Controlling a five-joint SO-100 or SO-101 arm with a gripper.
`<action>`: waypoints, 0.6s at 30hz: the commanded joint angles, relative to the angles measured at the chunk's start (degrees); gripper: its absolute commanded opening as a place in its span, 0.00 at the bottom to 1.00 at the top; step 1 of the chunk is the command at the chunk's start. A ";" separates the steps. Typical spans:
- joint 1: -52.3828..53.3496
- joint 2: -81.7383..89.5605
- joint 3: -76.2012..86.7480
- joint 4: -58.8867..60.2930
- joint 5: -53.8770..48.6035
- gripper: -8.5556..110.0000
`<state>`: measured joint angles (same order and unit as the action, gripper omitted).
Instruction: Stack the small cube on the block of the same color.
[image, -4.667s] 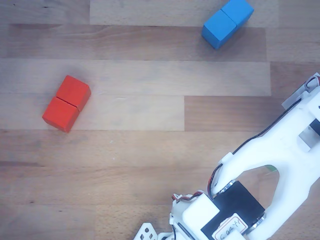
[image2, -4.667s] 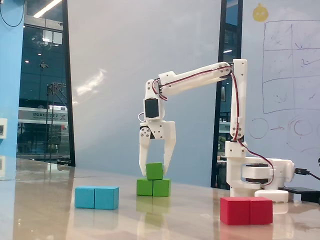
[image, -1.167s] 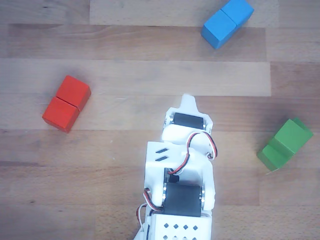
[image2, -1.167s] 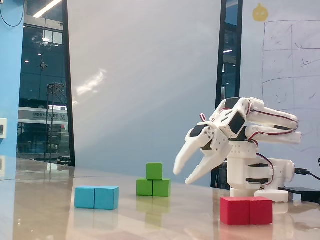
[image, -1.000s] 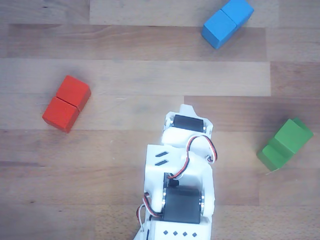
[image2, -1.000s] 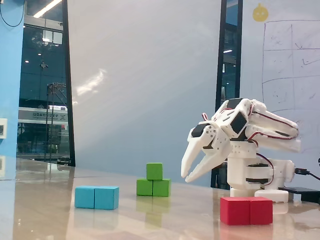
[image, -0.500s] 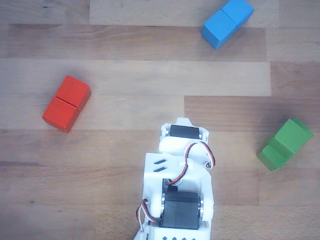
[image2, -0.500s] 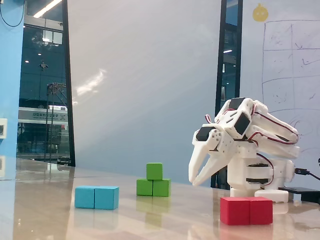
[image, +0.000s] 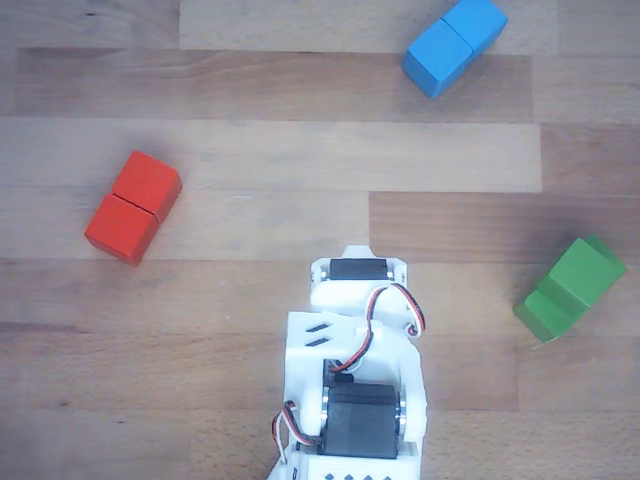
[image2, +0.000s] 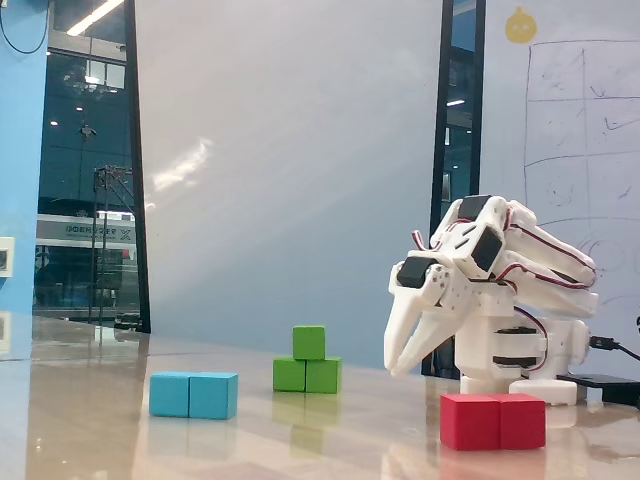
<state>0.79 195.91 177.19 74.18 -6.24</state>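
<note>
Blue oblong wooden block (image: 455, 45) sits top right in the other view, red oblong wooden block (image: 133, 206) off to the left, well apart. Both w/ a seam across the middle, lying flat on the wood-plank table (image: 300, 150). Whiteboard w/ a drawn grid (image2: 580, 130) behind in the fixed view.

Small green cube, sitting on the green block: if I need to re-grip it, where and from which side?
Grip the small green cube across two opposite side faces, descending from above. It stands upright on the middle of the green block, so its top and sides are clear.
</note>
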 joint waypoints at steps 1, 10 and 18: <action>1.49 2.02 -2.37 0.88 -0.62 0.07; 2.02 1.76 -2.64 0.88 -0.53 0.07; 2.02 1.76 -2.64 0.88 -0.53 0.07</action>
<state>2.37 195.91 177.19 74.18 -6.24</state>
